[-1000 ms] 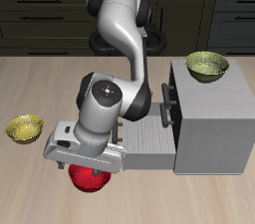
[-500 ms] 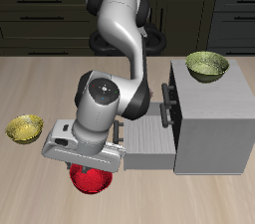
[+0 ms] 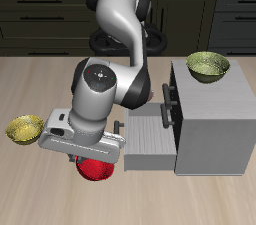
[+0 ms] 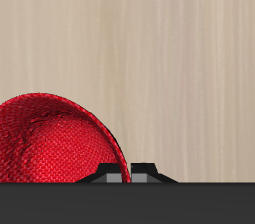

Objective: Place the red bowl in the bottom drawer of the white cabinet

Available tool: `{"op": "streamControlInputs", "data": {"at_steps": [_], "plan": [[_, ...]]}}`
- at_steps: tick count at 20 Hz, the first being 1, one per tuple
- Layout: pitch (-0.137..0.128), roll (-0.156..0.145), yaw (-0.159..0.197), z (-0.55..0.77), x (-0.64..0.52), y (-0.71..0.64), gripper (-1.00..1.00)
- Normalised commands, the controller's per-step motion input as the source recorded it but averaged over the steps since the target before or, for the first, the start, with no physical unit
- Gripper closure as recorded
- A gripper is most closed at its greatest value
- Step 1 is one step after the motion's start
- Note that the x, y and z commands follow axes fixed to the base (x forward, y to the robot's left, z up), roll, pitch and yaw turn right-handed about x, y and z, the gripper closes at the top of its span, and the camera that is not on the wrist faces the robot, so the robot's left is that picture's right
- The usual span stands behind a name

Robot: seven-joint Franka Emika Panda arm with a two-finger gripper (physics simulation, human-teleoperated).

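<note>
The red bowl [image 3: 97,170] hangs just under my hand, near the table's front edge. My gripper [image 3: 94,159] is shut on the bowl's rim, and the fingers show below the hand in the exterior view. In the wrist view the red bowl [image 4: 52,144] fills the area beside the dark fingertips [image 4: 145,169], with bare wood beyond it. The bottom drawer [image 3: 152,135] of the white cabinet [image 3: 215,119] stands pulled out beside my hand, its ribbed floor showing.
One yellow-green bowl [image 3: 24,128] lies on the table on the side of my hand away from the cabinet. Another yellow-green bowl [image 3: 207,65] sits on the cabinet's top. Dark kitchen cupboards line the back.
My hand has risen a little and shifted slightly away from the drawer, and the red bowl has come up with it.
</note>
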Motion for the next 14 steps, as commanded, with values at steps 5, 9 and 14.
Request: {"op": "streamControlInputs", "data": {"at_steps": [5,9,14], "plan": [[-0.049,0.019,0.015,0.42,-0.14,0.08,1.0],[-0.035,0.034,-0.001,0.33,-0.14,0.06,1.0],[-0.024,0.014,-0.014,0.35,-0.17,0.05,1.0]]}}
